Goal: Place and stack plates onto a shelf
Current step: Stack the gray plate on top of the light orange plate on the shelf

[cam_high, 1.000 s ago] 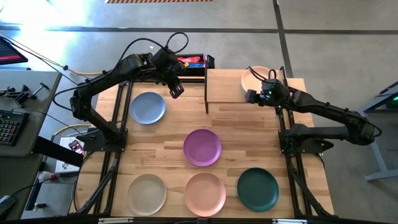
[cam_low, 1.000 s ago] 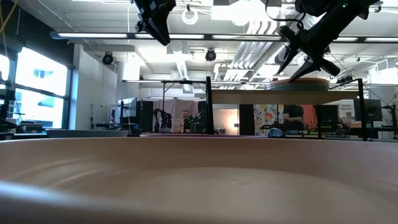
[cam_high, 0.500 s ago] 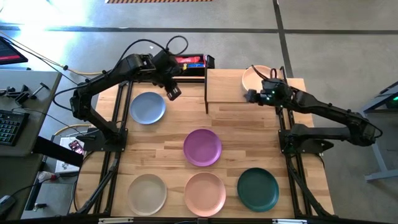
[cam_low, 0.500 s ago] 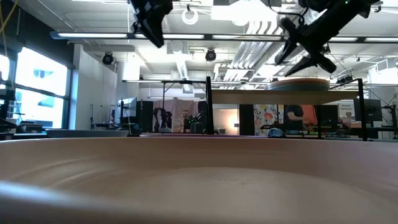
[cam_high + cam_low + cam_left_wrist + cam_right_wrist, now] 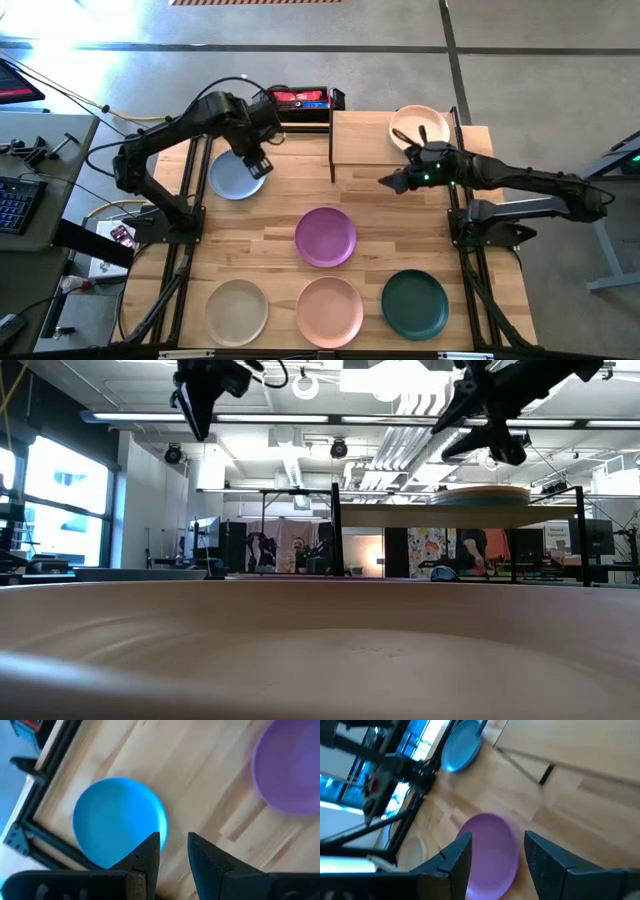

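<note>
We hold our left gripper [image 5: 256,165] pointing downward, arm bent at the elbow, its fingers [image 5: 148,854] parted by a narrow gap with nothing between them. Our right gripper [image 5: 388,182] reaches sideways from an outstretched arm, fingers [image 5: 455,857] partly open and empty.

Matt blue plate [image 5: 119,822] under the left pincer [image 5: 173,851]; matt purple plate [image 5: 491,851] before the right pincer [image 5: 496,851]. Pale planked wood desk [image 5: 400,230], smooth wood shelf [image 5: 360,138].
</note>
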`<action>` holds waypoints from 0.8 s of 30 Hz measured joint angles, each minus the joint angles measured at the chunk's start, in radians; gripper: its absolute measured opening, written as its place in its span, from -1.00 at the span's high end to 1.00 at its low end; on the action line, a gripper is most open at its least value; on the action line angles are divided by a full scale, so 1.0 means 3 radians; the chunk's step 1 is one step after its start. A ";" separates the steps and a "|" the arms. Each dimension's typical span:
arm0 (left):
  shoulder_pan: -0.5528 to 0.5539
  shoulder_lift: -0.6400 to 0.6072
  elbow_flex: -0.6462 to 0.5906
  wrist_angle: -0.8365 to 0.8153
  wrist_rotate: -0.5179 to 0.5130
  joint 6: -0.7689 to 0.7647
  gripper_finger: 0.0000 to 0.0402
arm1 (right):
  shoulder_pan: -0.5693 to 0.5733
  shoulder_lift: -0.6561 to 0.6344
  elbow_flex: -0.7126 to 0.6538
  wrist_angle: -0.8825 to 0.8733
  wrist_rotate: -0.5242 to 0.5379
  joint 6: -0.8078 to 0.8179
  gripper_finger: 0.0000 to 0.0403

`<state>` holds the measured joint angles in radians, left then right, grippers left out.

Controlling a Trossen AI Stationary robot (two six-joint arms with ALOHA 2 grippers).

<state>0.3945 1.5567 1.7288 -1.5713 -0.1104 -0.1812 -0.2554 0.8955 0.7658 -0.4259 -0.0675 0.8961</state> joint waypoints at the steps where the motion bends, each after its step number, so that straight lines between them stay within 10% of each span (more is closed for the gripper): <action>1: -0.0056 -0.0021 -0.0026 0.0029 0.0005 -0.0012 0.56 | 0.0080 0.0002 0.0000 0.0000 0.0046 0.0043 0.19; 13: -0.0796 -0.0462 -0.0890 0.0007 0.0277 -0.0297 0.56 | 0.0915 0.0018 0.0000 0.0013 0.0910 0.0693 0.19; 24: -0.1770 -0.1016 -0.1839 0.0445 0.0407 -0.0861 0.56 | 0.1318 0.0429 0.0000 0.0008 0.1009 0.1033 0.19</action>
<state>-0.1367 1.2519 1.1772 -1.4379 0.0118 -0.4395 0.1399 1.0243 0.7658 -0.4235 0.2353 1.2058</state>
